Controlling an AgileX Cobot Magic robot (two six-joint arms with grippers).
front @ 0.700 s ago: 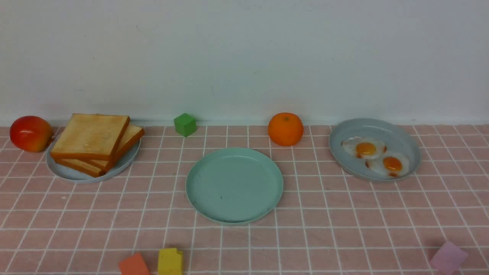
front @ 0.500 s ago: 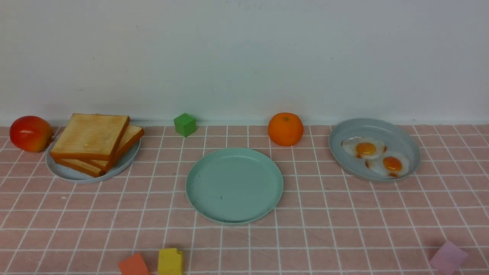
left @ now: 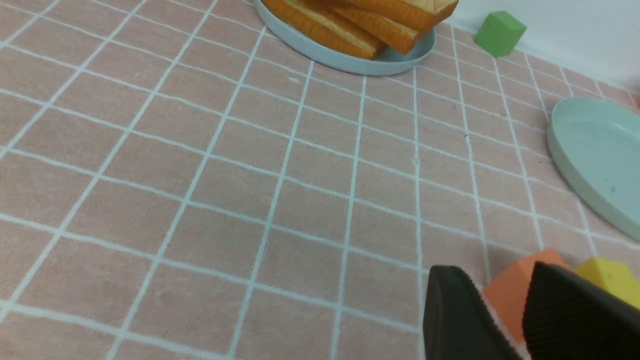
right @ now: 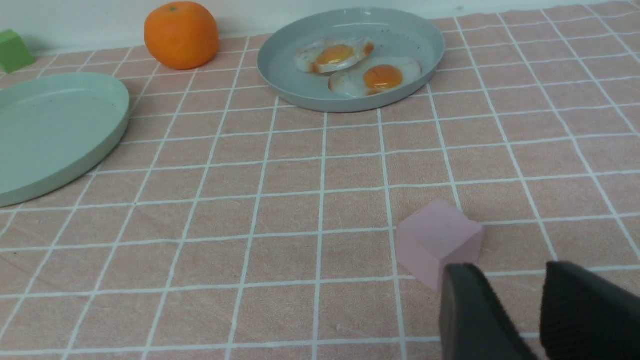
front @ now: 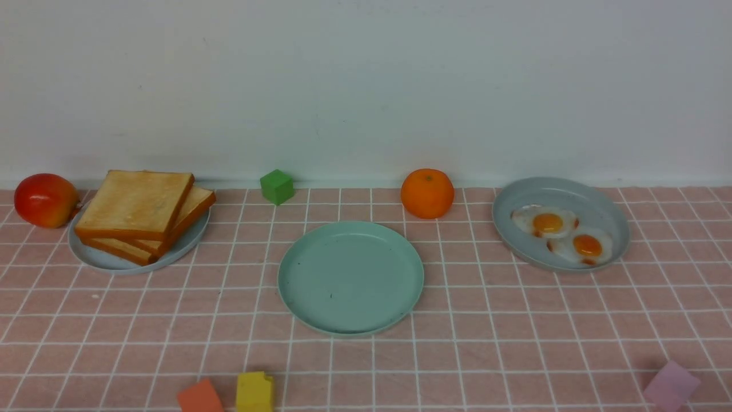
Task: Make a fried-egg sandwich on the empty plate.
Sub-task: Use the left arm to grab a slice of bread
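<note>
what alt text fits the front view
An empty mint-green plate sits centred on a pink tiled cloth, with toast slices stacked on a grey-blue plate to its left and two fried eggs on another grey-blue plate to its right. A red fruit, green cube and orange sit along the back.

Before me, a pink cloth (front: 514,320) ruled with a white grid covers the table and runs back to a plain, evenly lit white wall (front: 366,86).
</note>
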